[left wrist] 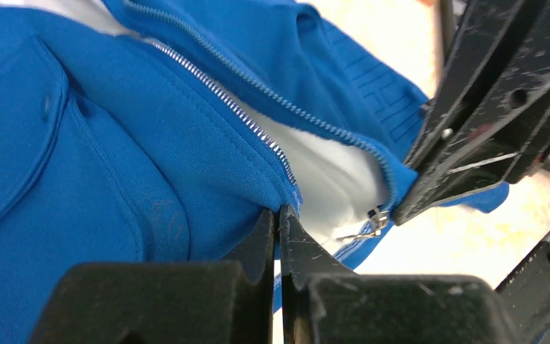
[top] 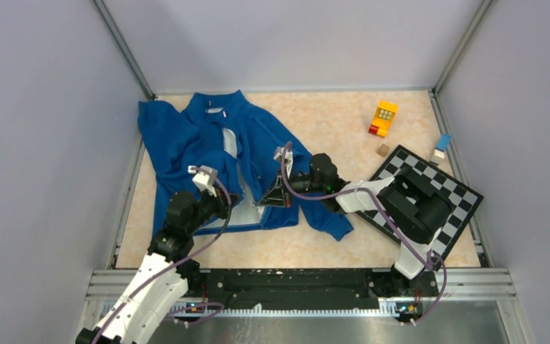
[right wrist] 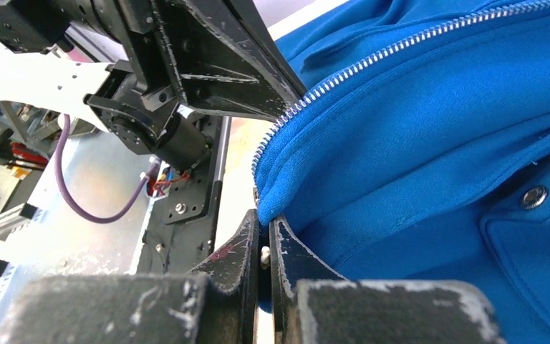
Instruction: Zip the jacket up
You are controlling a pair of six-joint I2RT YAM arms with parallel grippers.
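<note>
The blue jacket (top: 258, 129) lies spread on the table, its front open and pale lining (left wrist: 329, 172) showing between the two zipper rows (left wrist: 222, 97). My left gripper (top: 235, 200) is shut on the bottom hem of one front edge (left wrist: 278, 211), just below where that row of teeth ends. My right gripper (top: 268, 199) is shut on the hem of the other front edge (right wrist: 265, 222). In the left wrist view the right fingers (left wrist: 473, 129) pinch the cloth just beside the metal slider (left wrist: 377, 218). The two grippers sit close together at the jacket's lower edge.
A yellow toy block (top: 384, 117), a small brown cube (top: 382, 149) and a blue-white piece (top: 440, 147) lie at the back right. A checkerboard (top: 465, 201) lies under the right arm. Grey walls close in both sides and the back.
</note>
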